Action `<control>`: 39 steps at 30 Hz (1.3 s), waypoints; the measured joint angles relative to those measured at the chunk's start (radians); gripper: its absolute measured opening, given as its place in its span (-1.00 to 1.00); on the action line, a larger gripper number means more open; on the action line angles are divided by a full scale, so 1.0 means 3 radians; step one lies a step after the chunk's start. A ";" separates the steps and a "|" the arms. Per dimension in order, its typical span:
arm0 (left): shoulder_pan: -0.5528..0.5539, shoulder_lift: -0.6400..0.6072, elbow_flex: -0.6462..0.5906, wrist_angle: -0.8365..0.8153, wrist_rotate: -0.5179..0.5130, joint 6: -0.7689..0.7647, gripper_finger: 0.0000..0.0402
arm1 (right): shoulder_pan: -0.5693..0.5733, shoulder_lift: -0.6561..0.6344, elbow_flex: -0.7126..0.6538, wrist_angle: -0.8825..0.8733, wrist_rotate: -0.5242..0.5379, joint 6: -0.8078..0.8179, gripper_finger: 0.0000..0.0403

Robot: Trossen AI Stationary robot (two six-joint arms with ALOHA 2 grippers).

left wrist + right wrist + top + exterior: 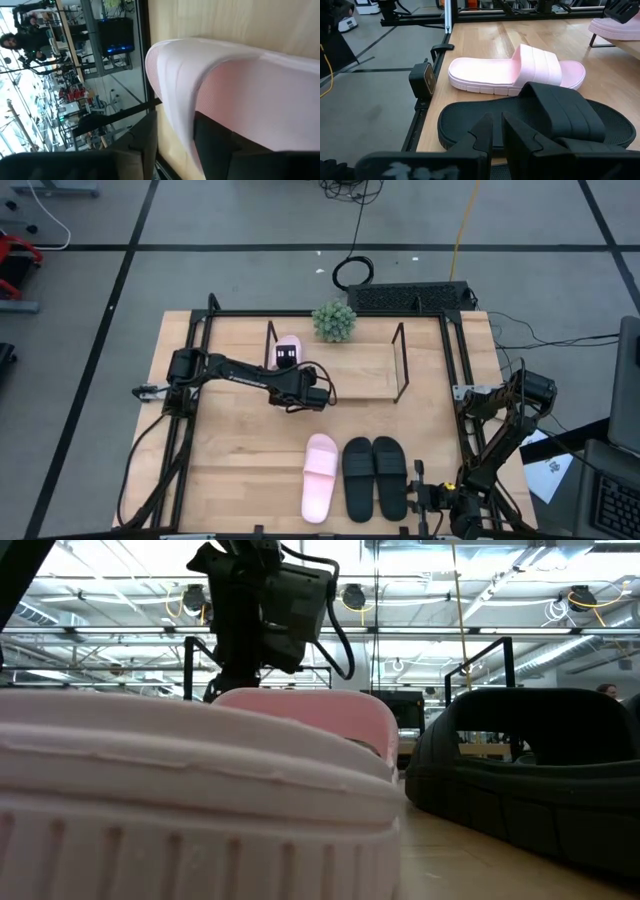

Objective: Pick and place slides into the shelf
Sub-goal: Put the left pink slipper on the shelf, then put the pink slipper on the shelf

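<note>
Left pincer (286, 358) at shelf (360, 375) left end, part open around pink slide (288, 346). Right pincer (496, 131) nearly pressed together, parked. Three slides remaining on table (240, 450).

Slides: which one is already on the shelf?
One pink slide, at the shelf's left end by the left tool. The other pink slide and both black slides lie on the table.

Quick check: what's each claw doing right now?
Left claw: part open around the pink slide at the shelf.
Right claw: nearly closed, empty, parked by the black slides.
</note>
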 joint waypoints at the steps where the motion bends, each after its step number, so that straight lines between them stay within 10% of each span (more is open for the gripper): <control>1: -0.0007 0.0000 0.0005 -0.0041 -0.0009 -0.0021 -0.37 | 0.0000 0.0000 0.0000 0.0000 -0.0001 0.0000 -0.85; 39: -0.0068 -0.0004 0.0010 0.0094 -0.0267 0.0030 -0.37 | 0.0000 0.0000 0.0000 0.0014 0.0001 -0.0036 -0.85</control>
